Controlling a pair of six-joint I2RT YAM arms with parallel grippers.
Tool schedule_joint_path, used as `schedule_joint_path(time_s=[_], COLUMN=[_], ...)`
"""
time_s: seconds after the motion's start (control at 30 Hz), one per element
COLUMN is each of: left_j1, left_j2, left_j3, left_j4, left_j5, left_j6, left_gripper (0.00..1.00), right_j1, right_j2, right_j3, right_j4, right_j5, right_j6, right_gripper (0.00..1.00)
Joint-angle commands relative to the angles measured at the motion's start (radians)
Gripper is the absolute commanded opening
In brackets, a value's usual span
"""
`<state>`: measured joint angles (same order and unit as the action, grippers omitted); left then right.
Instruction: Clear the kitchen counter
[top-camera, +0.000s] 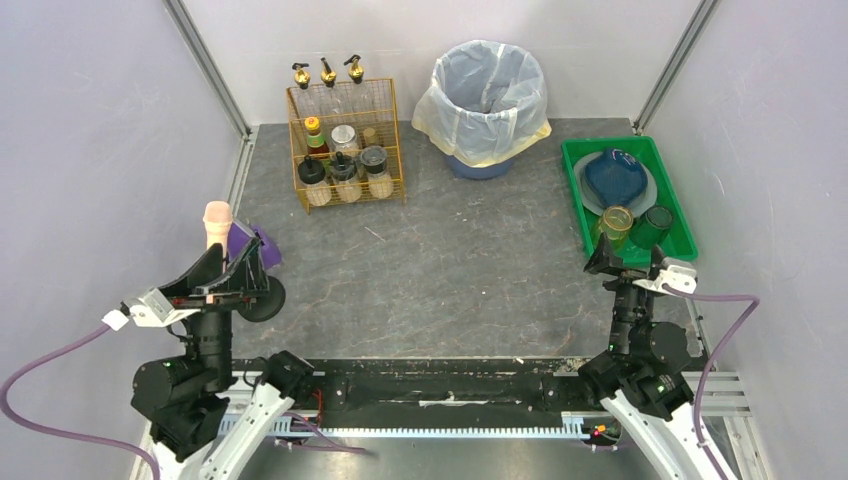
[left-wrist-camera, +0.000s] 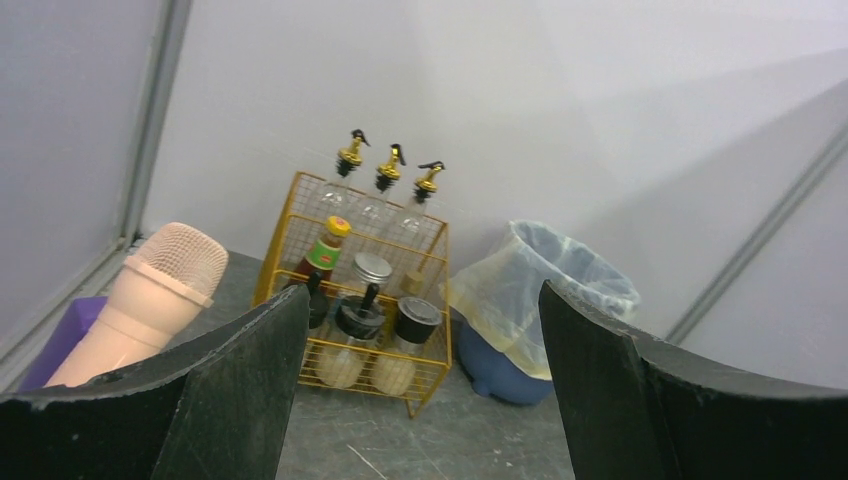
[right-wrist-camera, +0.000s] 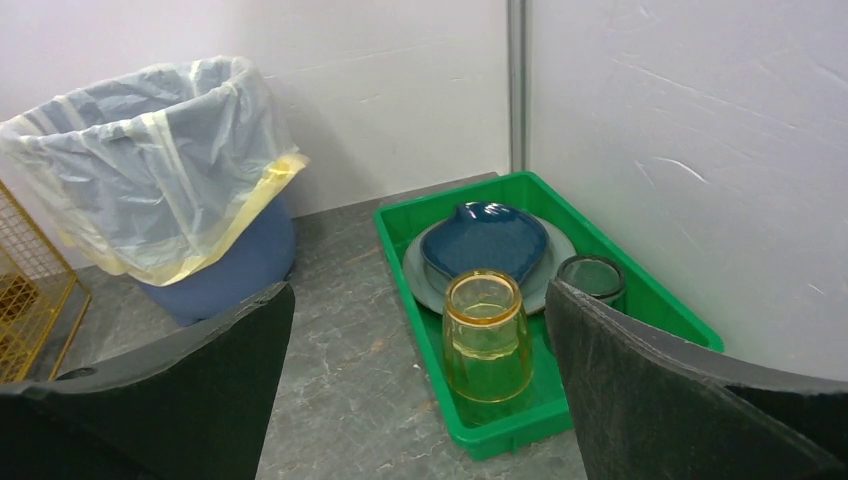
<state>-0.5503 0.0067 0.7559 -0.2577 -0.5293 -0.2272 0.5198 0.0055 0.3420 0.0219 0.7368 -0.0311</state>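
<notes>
The kitchen counter (top-camera: 450, 270) is a dark grey veined slab filling the middle of the top view. At its left edge a peach, mesh-topped object (top-camera: 218, 222) stands upright beside a purple thing (top-camera: 257, 243); both also show in the left wrist view, the peach object (left-wrist-camera: 150, 300) and the purple thing (left-wrist-camera: 70, 335). My left gripper (top-camera: 238, 262) hovers just in front of them, open and empty (left-wrist-camera: 420, 380). My right gripper (top-camera: 630, 262) is open and empty too (right-wrist-camera: 420, 310), at the near end of the green tray (top-camera: 610, 142).
A yellow wire rack (top-camera: 345, 150) of bottles and jars stands at the back left, with a lined blue bin (top-camera: 487, 100) beside it. The green tray (right-wrist-camera: 520, 440) holds a blue dish (right-wrist-camera: 485, 235), an amber glass (right-wrist-camera: 487, 335) and a dark glass (right-wrist-camera: 592, 277). A black rail (top-camera: 450, 385) runs along the near edge.
</notes>
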Motion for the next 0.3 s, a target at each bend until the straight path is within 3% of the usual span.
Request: schedule_joint_path(time_s=[0.0,0.17,0.27], left_j1=[0.109,0.206,0.221], left_j2=[-0.073,-0.073,-0.073], left_j3=[-0.054,-0.084,-0.094], left_j4=[0.092,0.097,0.097], left_j5=[0.035,0.084,0.082], left_j6=[-0.028,-0.186,-0.197], left_gripper=[0.90,0.90,0.90], right_j1=[0.015,0.016,0.016], right_j2=[-0.167,-0.167,-0.167], right_j3=[-0.004,-0.016,-0.033], right_j4=[0.034,0.039,0.067], right_j5=[0.089,0.086,0.091], right_j6=[0.012,0.027,0.011], right_gripper=[0.98,0.98,0.98])
